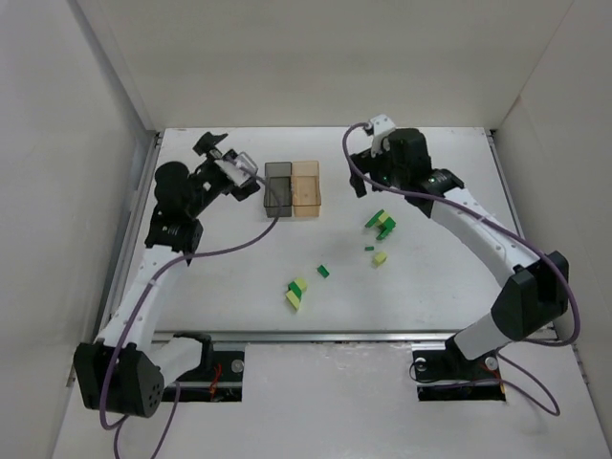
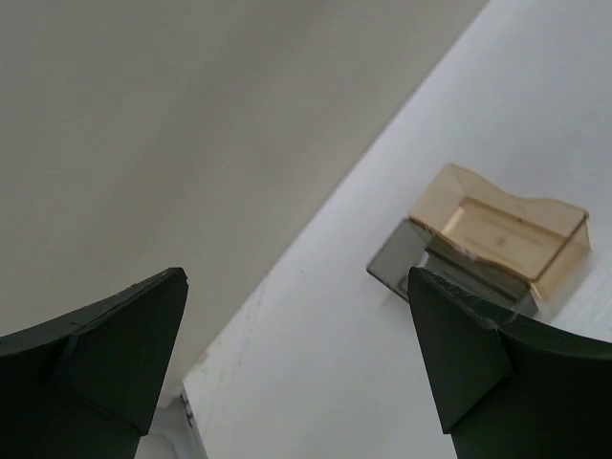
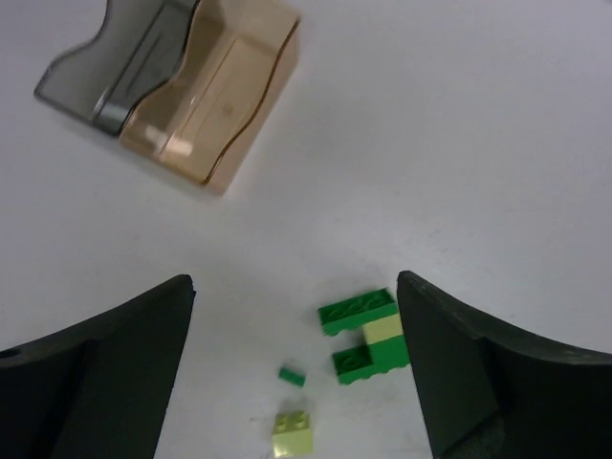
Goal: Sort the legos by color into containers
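Note:
The joined containers sit at the table's back middle: the smoky grey box (image 1: 277,187) on the left and the amber box (image 1: 306,187) on the right, both empty as far as shown. Legos lie scattered in front: a green-and-yellow clump (image 1: 381,223), a tiny green piece (image 1: 370,249), a pale yellow brick (image 1: 380,258), a small green brick (image 1: 323,271) and a yellow-green clump (image 1: 296,292). My right gripper (image 3: 296,363) hangs open above the green-and-yellow clump (image 3: 368,335), holding nothing. My left gripper (image 2: 296,354) stands open and empty left of the grey box (image 2: 421,263).
White enclosure walls stand on the left, back and right. The back wall is close to my left gripper. A metal rail (image 1: 316,337) runs along the table's near edge, with both arm bases below it.

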Tool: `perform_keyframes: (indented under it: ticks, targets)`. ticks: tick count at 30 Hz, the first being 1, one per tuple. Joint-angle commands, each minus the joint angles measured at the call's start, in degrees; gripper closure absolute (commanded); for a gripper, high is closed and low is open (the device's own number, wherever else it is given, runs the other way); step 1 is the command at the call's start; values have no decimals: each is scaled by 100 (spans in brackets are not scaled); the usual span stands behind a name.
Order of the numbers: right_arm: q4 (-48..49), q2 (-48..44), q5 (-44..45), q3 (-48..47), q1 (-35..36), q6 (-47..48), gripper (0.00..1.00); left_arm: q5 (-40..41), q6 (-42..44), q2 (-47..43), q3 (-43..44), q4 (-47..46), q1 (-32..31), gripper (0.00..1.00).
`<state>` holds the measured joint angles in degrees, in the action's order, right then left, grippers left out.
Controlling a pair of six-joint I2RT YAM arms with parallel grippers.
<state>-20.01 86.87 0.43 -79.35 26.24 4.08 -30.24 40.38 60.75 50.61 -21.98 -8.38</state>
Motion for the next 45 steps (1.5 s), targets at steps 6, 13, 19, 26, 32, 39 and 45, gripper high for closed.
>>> perform_keyframes:
  ticks: [6,13,19,26,32,39,45]
  targets:
    - [-214,180,-781,1158,1075,-706,40,563,-470,1026,1786,3637,-129,1]
    - [67,857,-1273,1474,1516,-593,29,1458,-821,878,1014,3429,-129,1]
    - [295,1050,-967,1748,1963,-539,24,2812,-1919,-54,248,2796,-129,1]
    - [621,1499,-538,1704,2201,-732,37,2865,-2104,-511,-182,2848,-129,1]
    - [569,1746,1,1581,2201,-961,92,3111,-2289,-564,-183,2901,-129,1]
    - [568,858,361,897,2201,-1216,100,2954,-2394,-722,-297,2962,-129,1]
    - [-165,2205,880,-1632,1886,-1645,100,2681,-2666,-723,-411,2910,-129,1]
